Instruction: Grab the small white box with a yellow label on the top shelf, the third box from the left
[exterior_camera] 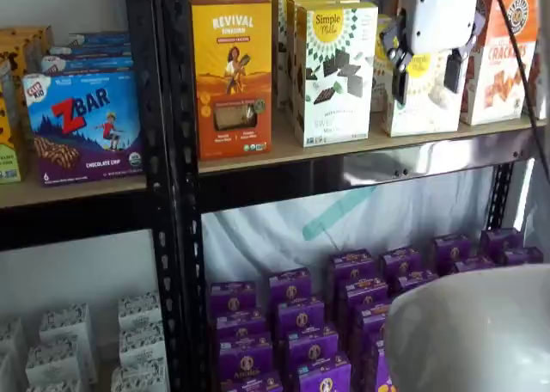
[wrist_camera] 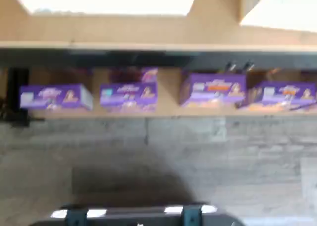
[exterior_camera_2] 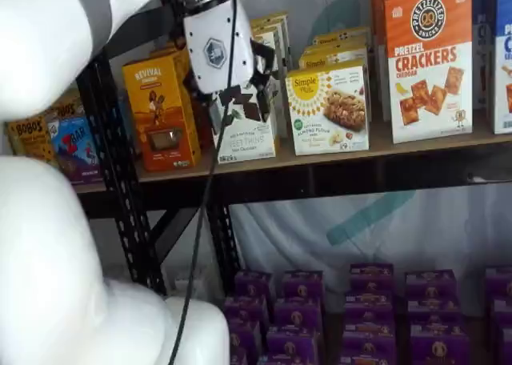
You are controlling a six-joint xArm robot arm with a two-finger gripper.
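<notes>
Small white box point(exterior_camera_2: 327, 110) with yellow sunburst label stands upright on top shelf point(exterior_camera_2: 416, 145), between taller white box with chocolate squares point(exterior_camera: 335, 72) and orange-topped cracker box point(exterior_camera_2: 428, 61). Claw point(exterior_camera: 427, 76) hangs in front of shelf, level with boxes, fingers spread wide with clear gap, holding nothing, touching nothing. Likely step: approach. Good practice: centre fingers on small box's sides, keep clear of both neighbours, push in straight before closing. Purple boxes point(exterior_camera: 301, 323) fill lower tier.
</notes>
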